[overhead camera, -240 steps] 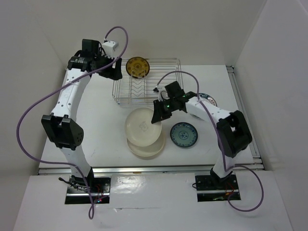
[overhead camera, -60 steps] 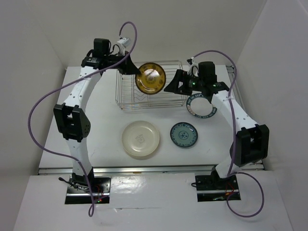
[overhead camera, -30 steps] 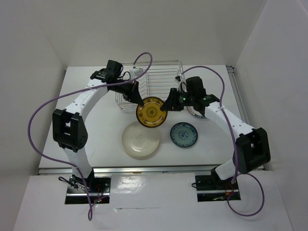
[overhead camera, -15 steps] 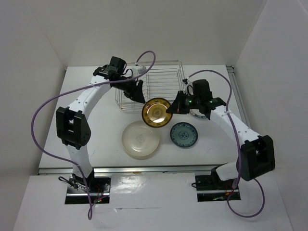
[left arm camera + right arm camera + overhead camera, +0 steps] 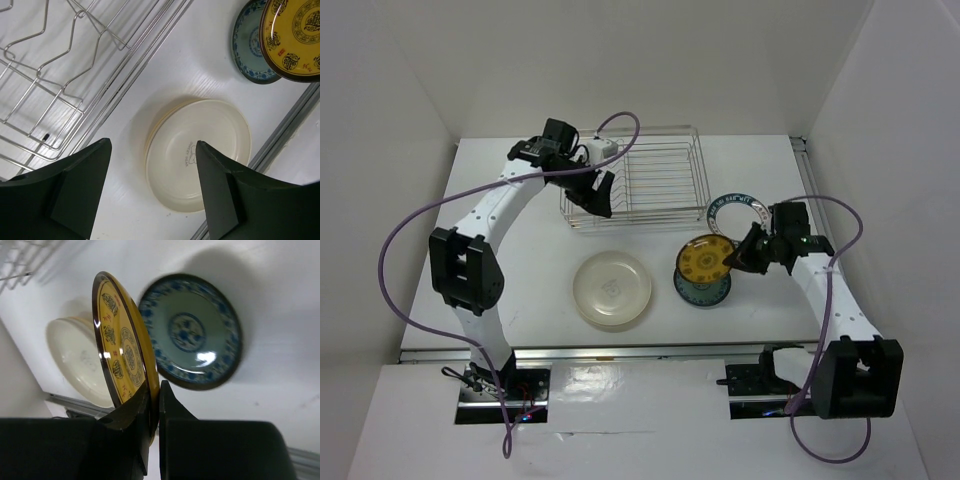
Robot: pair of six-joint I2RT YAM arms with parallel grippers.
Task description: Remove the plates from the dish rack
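Right arm: I find the right gripper (image 5: 150, 407) clamped on the rim of the yellow-brown patterned plate (image 5: 705, 259). In the right wrist view its fingers (image 5: 172, 415) pinch the plate's edge from both sides, with no gap showing. The plate is held tilted, well off flat, and its patterned face is visible from the top camera. It hangs over the far part of the blue-patterned plate (image 5: 700, 289), which lies flat on the table (image 5: 520, 270), right of centre. I cannot tell whether the lower edge of the held plate touches the blue one.

Left arm: the left gripper (image 5: 152, 190) stands wide open, and I see nothing between its fingers. From the top camera it hangs above the near left part of the dish rack (image 5: 650, 180). Its wrist view looks down past the rack's near rail to the table.

Other items: the dish rack sits at the far centre of the table. A cream plate (image 5: 612, 290) lies flat on the near side of the rack, to the left of the blue-patterned plate and apart from it. The left wrist view shows a second rim beneath it, so I record a stack. A white plate with dark blue-green rim (image 5: 738, 212) lies on the table just right of the rack and on the far side of the right gripper. I cannot tell whether it touches the rack.
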